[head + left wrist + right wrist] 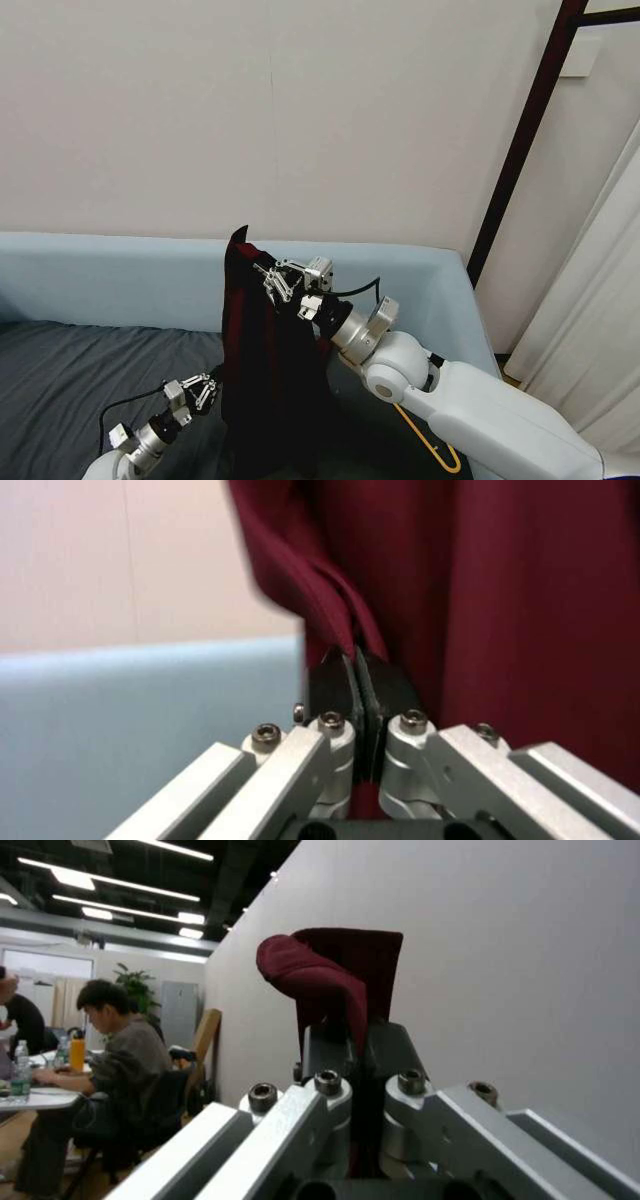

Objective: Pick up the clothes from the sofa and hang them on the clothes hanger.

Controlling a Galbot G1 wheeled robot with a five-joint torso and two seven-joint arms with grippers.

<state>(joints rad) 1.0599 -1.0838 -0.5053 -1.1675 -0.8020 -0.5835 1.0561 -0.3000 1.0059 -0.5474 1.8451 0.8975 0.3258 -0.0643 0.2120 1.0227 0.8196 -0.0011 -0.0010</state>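
Observation:
A dark red garment [268,385] hangs lengthwise above the sofa. My right gripper [283,279] is shut on its upper edge and holds it up in front of the backrest; the right wrist view shows the cloth [322,969] bunched over the closed right gripper [360,1041]. Lower down, my left gripper [206,390] is at the garment's left edge. In the left wrist view the left gripper [357,667] is shut on a fold of the red cloth [500,592]. An orange clothes hanger [441,457] lies on the seat under my right arm.
The sofa has a light blue backrest [110,280] and a dark grey seat [70,380]. A dark brown rack pole [520,140] slants up at the right beside a white curtain [600,300]. A plain wall is behind.

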